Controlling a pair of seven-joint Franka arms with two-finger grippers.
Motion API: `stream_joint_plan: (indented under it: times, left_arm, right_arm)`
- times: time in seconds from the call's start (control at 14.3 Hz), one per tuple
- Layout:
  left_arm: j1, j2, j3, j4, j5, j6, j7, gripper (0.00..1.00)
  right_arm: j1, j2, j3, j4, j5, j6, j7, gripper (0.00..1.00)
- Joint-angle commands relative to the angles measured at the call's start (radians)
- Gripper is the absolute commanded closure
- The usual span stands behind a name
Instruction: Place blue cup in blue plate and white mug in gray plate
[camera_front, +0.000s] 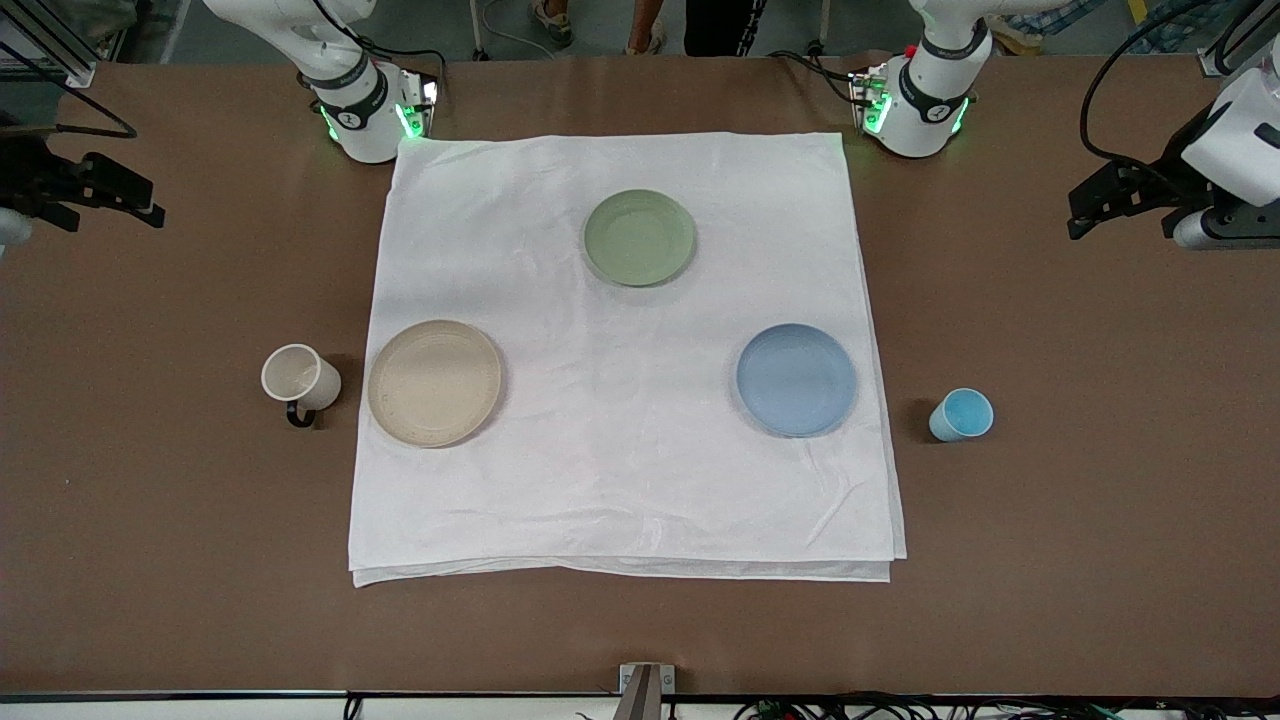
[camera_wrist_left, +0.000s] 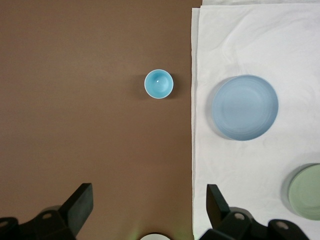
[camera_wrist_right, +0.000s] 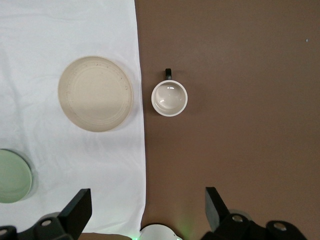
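Observation:
The blue cup (camera_front: 961, 415) stands upright on the brown table, just off the cloth, beside the blue plate (camera_front: 796, 379) toward the left arm's end. The white mug (camera_front: 299, 378) stands upright on the brown table beside the gray plate (camera_front: 434, 382), toward the right arm's end. Both plates lie empty on the white cloth. My left gripper (camera_front: 1120, 215) hangs open and empty, high over the table's left-arm end; its view shows the cup (camera_wrist_left: 159, 84) and blue plate (camera_wrist_left: 245, 107). My right gripper (camera_front: 105, 205) hangs open and empty over the right-arm end; its view shows the mug (camera_wrist_right: 169, 98) and gray plate (camera_wrist_right: 95, 93).
A sage-green plate (camera_front: 639, 237) lies empty on the white cloth (camera_front: 620, 480), nearer the robots' bases than the other two plates. The cloth covers the table's middle, with bare brown table (camera_front: 1080, 520) around it.

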Motion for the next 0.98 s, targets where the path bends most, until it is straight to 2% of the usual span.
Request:
stream_joint_plan:
  times: [0.0,0.35,0.56,0.77,0.91]
  left_arm:
    - [0.002,0.007,0.009,0.013,-0.004,-0.001,0.015,0.00]
    - [0.008,0.097,0.015,0.003,0.038,0.052,0.021,0.00]
    - [0.048,0.161,0.013,-0.060,0.050,0.186,0.016,0.00]
    - [0.056,0.214,0.015,-0.164,0.050,0.379,0.009,0.00]
    - [0.067,0.266,0.013,-0.218,0.050,0.502,0.002,0.00]
  right_arm:
    - [0.002,-0.034,0.004,-0.022,-0.033,0.024,-0.008,0.00]
    - [0.000,-0.031,0.001,-0.018,-0.021,-0.003,0.001,0.00]
    - [-0.003,-0.014,-0.001,0.021,-0.022,-0.025,0.001,0.00]
    - [-0.009,0.068,-0.002,0.027,-0.033,0.001,-0.011,0.00]
    - [-0.013,0.157,-0.007,0.036,-0.030,0.122,-0.011,0.00]
